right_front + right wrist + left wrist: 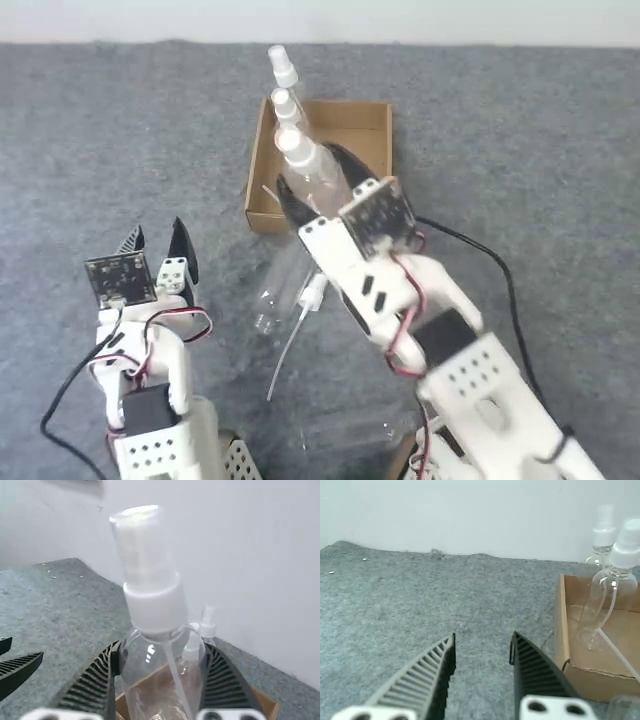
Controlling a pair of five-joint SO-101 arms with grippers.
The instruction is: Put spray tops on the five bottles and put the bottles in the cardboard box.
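Bottles and box sit about the middle of the grey bench (pixel 80 130). Toward the front left corner the left hand (pixel 157 230) hangs over bare bench, its jaws spread well apart with nothing between them. Just to its right an uncapped bottle (pixel 278 285) lies on its side in front of the cardboard box (pixel 365 135), and a loose spray top (pixel 312 292) lies beside it, its thin dip tube trailing toward the front edge. Another clear bottle (pixel 350 430) lies near the front edge, partly under the right arm. The box stands in the far half of the bench, open side up. Two capped bottles (pixel 287 105) stand upright along its left wall, one behind the other. The right hand (pixel 308 172) is over the front left part of the box, its jaws closed on the body of a third capped bottle (pixel 152 615), held upright. Whether this bottle's base touches the box floor cannot be told.
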